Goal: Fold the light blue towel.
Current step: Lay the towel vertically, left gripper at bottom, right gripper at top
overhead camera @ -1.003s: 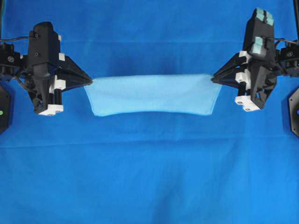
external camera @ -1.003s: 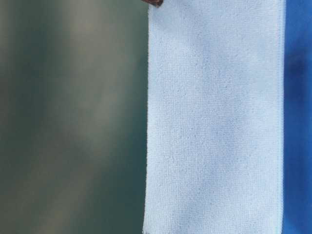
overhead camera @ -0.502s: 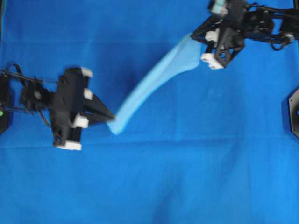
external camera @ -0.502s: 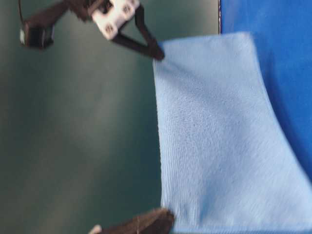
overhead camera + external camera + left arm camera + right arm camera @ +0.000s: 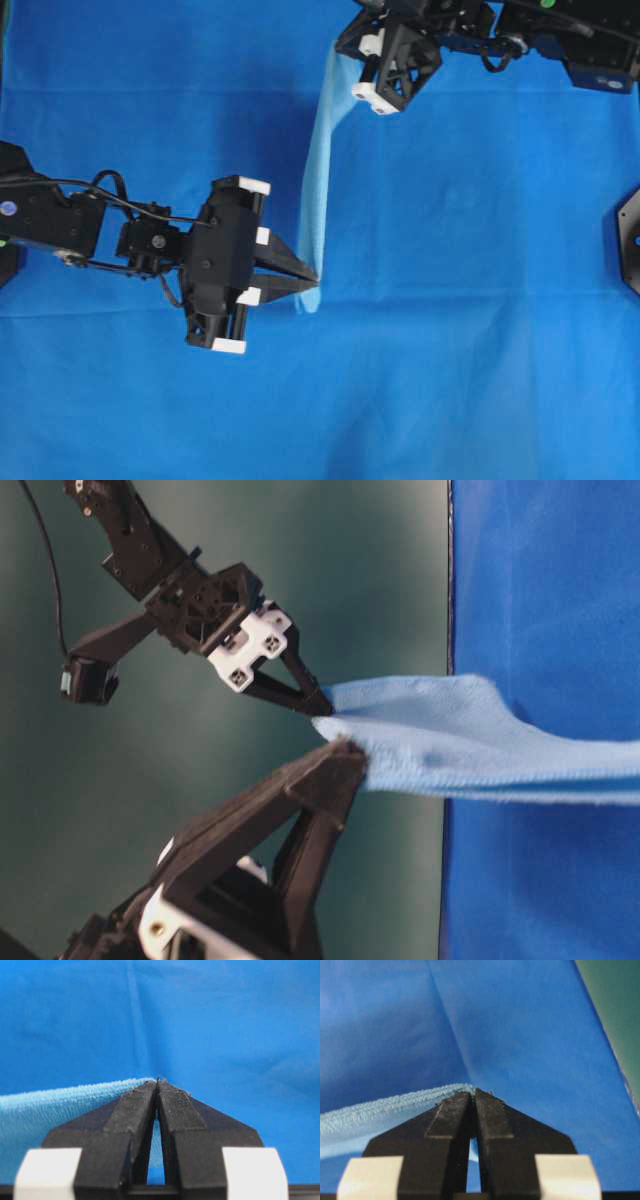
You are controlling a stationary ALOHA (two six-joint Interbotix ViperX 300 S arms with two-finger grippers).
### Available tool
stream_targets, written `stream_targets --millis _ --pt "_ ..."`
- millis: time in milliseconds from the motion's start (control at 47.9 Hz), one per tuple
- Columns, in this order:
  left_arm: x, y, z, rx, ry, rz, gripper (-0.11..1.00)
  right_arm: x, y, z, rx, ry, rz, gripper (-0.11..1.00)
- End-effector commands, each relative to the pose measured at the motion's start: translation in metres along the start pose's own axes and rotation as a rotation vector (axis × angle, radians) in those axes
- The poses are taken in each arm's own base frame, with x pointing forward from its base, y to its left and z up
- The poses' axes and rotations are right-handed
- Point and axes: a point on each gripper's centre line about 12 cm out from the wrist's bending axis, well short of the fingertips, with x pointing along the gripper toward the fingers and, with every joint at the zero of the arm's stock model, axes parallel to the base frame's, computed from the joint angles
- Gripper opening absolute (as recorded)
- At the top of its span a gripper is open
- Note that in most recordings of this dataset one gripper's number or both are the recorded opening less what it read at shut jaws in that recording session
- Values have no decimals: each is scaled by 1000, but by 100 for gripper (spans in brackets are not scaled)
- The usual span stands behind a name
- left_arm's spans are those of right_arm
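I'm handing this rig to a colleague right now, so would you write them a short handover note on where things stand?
Left gripper: shut on one end of the light blue towel.
Right gripper: shut on the towel's other end, at the far side of the table.
Towel: held off the royal-blue sheet, stretched between the two grippers, hanging as a narrow band in the overhead view.
Done: towel picked up by both ends.
Left: lay it down, make the fold, release both grips. No finished fold is visible yet.
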Motion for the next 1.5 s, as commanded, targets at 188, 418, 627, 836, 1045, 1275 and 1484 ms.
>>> stream_targets --millis 188,418,627,836,1045,1275,1484 --pt "2 -9 17 29 -63 -19 2 -7 -10 12 4 -48 -20 2" --pt "19 -9 24 31 -83 -17 2 -19 -20 -3 24 -30 -40 2" --pt "60 -8 43 68 -113 -9 1 -43 -35 -34 61 -7 -75 2" --pt "97 -6 61 141 -141 1 2 -66 -37 -57 70 -9 -88 2" --pt "111 2 50 122 -114 13 1 -70 -36 -64 63 12 -89 2" --pt "102 0 27 73 -61 5 1 -48 -35 -52 55 -8 -79 2" --pt "84 -2 -7 33 8 -2 1 -15 -17 -36 21 -19 -34 2"
